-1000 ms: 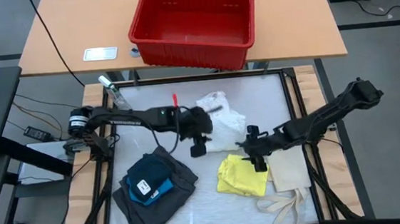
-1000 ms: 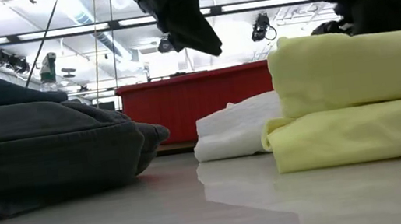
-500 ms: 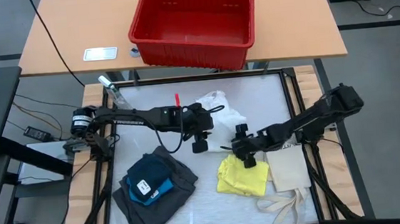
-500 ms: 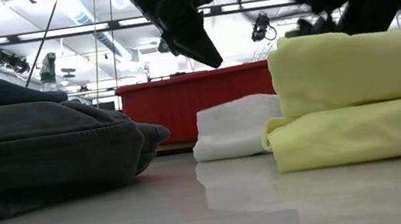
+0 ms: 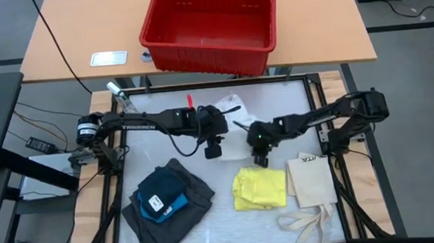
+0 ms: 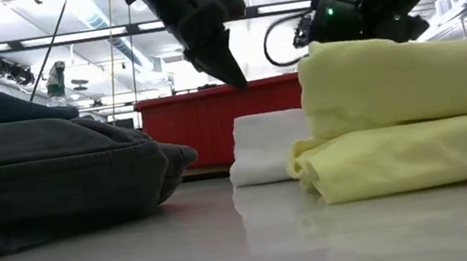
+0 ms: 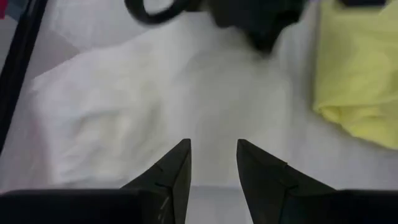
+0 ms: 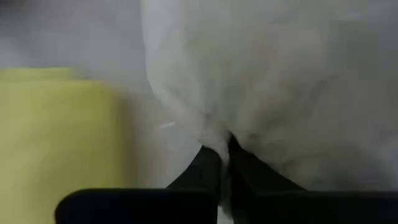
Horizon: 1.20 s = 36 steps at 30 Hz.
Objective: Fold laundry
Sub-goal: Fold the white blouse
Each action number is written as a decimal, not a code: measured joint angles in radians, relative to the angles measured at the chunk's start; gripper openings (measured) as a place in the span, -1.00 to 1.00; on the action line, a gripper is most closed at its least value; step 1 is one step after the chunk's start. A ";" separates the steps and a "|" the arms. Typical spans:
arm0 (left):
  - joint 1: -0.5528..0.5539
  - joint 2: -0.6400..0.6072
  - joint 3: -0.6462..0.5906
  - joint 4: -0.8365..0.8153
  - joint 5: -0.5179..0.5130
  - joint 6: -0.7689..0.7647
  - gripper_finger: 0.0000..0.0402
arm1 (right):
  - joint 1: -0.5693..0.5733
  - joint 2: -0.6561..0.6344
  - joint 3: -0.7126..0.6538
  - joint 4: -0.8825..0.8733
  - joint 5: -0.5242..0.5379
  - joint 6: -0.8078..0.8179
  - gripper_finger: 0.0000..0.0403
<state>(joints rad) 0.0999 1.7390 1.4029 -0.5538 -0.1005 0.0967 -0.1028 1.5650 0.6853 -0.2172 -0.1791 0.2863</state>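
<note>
Since a second ago, right gripper (image 5: pixel 259 139) has left the yellow cloth (image 5: pixel 259 189) and swung toward the bench's far edge, onto the white cloth (image 5: pixel 236 118). Its fingers are now pinched together on a fold of that cloth, seen close in the right wrist view (image 8: pixel 219 163). Left gripper (image 5: pixel 213 147) hovers just beside the white cloth on the side nearer the left edge, fingers parted and holding nothing (image 7: pixel 212 163).

White cloth: thin, limp, crumpled in a low heap near the middle of the far edge. Judged light and floppy; it will drape and sag from a single pinch, so a second hold at an opposite edge looks needed to spread it flat.

Yellow cloth: folded, soft rounded edges, right of centre toward the near edge. Grey shorts (image 5: pixel 188 197), heavier fabric, lie near the near-left corner with a blue piece (image 5: pixel 165 197) on top.
</note>
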 joint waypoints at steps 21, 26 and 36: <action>0.214 -0.087 0.136 0.011 0.276 0.104 -0.34 | -0.536 -0.128 0.133 -0.040 -0.813 0.259 -0.95; 0.229 -0.087 0.135 0.011 0.328 0.156 -0.34 | -0.594 0.000 0.117 -0.089 -0.764 0.145 -0.95; 0.247 0.012 0.134 0.021 0.520 0.155 -0.34 | -0.601 0.091 0.117 -0.073 -0.624 0.084 -0.89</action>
<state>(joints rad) 0.3471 1.7510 1.5368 -0.5330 0.4197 0.2514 -0.7038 1.6559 0.8021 -0.2902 -0.8028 0.3705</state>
